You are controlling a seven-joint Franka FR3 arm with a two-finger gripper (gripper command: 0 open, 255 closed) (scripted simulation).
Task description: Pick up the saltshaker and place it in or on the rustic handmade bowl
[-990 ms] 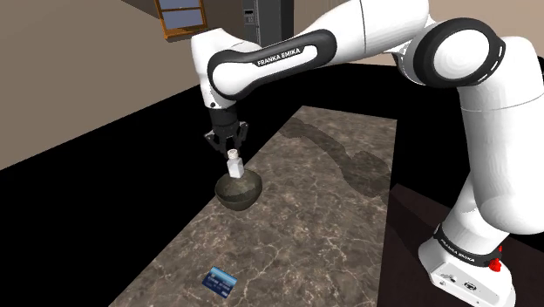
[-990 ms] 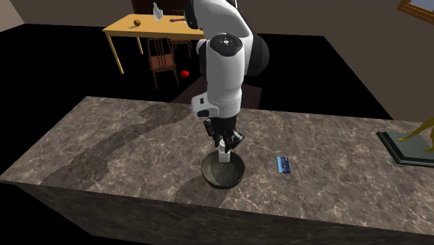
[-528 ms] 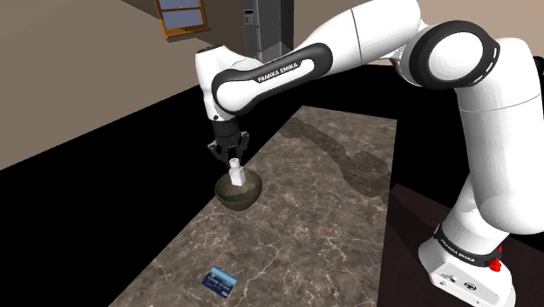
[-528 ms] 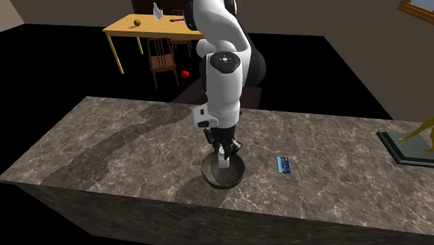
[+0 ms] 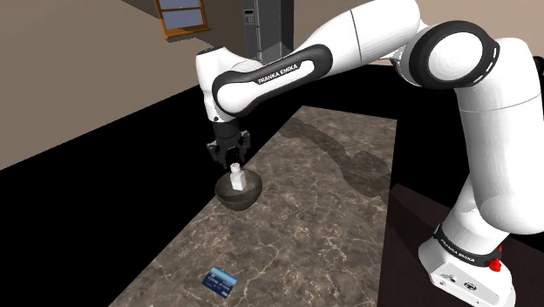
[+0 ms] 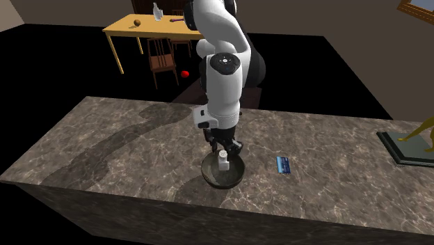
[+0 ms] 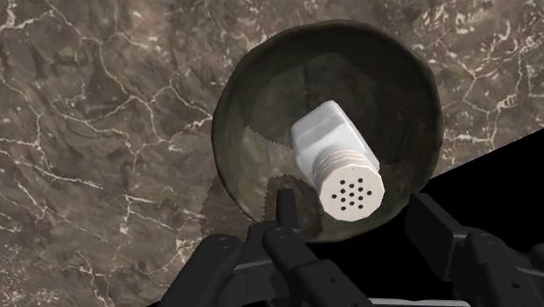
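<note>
The white saltshaker (image 7: 334, 148), with its holed cap toward the camera, rests tilted inside the dark rough bowl (image 7: 234, 105). In the wrist view my gripper (image 7: 353, 216) is open, with a black finger on each side of the cap and neither touching it. From the shoulder view the gripper (image 5: 228, 157) hangs just above the saltshaker (image 5: 235, 180), which pokes out of the bowl (image 5: 249, 197) near the marble counter's edge. In the second exterior view the saltshaker (image 6: 223, 163) stands in the bowl (image 6: 211, 177) under the gripper (image 6: 222, 148).
A blue card (image 5: 221, 281) lies on the brown marble counter (image 5: 314, 218); it sits right of the bowl as the card (image 6: 282, 165). A black area borders the counter's edge by the bowl. A golden statue (image 6: 416, 138) stands far right. The robot's stand (image 5: 462, 262) is at lower right.
The gripper came down over the bowl with the saltshaker, then its fingers parted and let go. The saltshaker now sits lower, inside the bowl.
</note>
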